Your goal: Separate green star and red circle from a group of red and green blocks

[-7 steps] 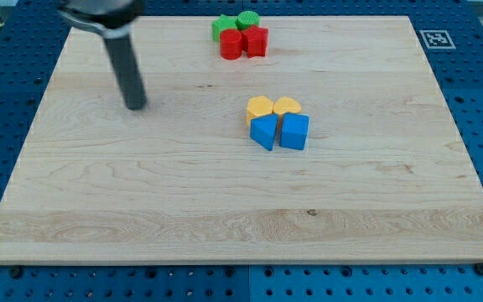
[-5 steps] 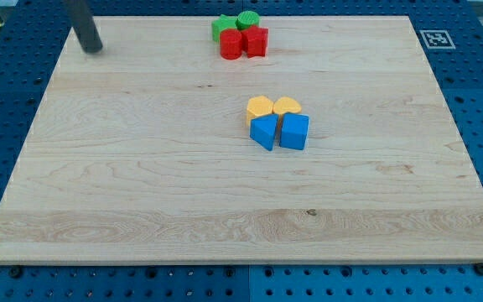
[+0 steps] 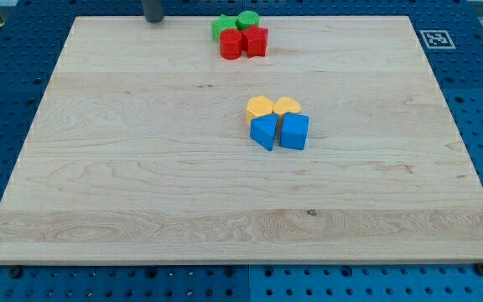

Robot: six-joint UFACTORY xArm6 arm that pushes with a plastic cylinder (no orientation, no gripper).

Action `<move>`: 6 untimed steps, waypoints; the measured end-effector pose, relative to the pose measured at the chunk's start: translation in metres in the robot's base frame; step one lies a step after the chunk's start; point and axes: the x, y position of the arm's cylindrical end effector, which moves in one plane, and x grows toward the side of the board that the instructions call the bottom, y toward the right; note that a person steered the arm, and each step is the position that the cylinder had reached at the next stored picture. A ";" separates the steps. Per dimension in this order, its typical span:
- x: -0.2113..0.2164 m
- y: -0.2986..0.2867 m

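My tip (image 3: 153, 20) is sitting at the top edge of the wooden board (image 3: 141, 184), touching no block (only its short lower end is showing). The green star (image 3: 220, 27) and red circle (image 3: 231, 44) are lying to the tip's right, packed against a green round block (image 3: 248, 19) and a red block (image 3: 257, 40). Yellow (image 3: 260, 106) (image 3: 287, 106) and blue blocks (image 3: 264, 132) (image 3: 294, 131) are clustering mid-board.
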 end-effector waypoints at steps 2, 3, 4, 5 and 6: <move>0.001 0.098; 0.007 0.182; 0.029 0.256; 0.029 0.270; 0.021 0.241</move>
